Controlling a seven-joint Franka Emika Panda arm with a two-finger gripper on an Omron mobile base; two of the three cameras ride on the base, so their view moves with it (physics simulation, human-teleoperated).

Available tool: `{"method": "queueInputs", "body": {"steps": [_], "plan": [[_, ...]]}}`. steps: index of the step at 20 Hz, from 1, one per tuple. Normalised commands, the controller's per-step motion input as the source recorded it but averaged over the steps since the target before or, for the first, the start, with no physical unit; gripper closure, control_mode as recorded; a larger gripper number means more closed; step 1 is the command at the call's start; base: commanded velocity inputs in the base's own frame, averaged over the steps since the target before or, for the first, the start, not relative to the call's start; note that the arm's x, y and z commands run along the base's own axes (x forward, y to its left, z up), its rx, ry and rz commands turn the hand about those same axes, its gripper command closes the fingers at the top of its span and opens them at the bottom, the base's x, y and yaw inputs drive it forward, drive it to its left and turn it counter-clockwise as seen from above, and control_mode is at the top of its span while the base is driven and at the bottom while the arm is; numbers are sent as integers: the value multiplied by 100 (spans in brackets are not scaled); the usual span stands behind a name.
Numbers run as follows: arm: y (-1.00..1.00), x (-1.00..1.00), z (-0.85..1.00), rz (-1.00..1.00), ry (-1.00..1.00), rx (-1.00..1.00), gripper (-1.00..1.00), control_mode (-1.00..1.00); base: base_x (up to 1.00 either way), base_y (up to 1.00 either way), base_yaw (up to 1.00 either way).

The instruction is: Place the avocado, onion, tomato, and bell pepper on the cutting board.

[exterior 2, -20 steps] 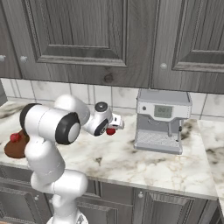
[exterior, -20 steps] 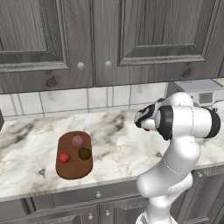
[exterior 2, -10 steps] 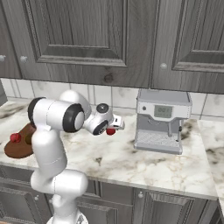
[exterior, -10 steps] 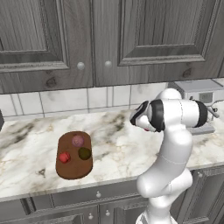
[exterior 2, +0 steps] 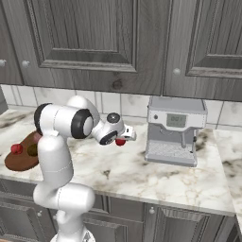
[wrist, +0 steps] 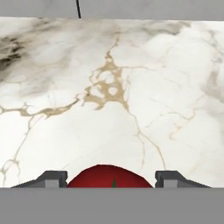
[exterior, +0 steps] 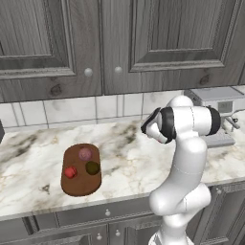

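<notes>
The pincer (wrist: 112,179) brackets the tomato (wrist: 110,176), grip uncertain, with bare marble surface (wrist: 131,87) ahead up to the tiled wall's edge; the cutting board (exterior: 81,184) sits well apart.

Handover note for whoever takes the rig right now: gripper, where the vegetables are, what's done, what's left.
Gripper: fingers flank the tomato closely, by the coffee machine; a firm grip is not clear.
On the cutting board: onion, avocado, bell pepper.
Done: three of four placed.
Left: secure the tomato, carry it to the board, release.
</notes>
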Motion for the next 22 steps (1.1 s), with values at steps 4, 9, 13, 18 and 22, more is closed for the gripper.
{"method": "queueInputs", "body": {"steps": [4,9,13,18,22], "plan": [[0,-10,3,0,0,0,100,-100,0,0,0],[16,-43,25,0,-4,0,100,-100,0,0,0],[27,-65,42,0,-11,0,100,-100,0,0,0],[29,-73,53,0,-12,0,100,-100,0,0,0],[39,-78,61,0,-9,0,100,-100,0,0,0]]}}
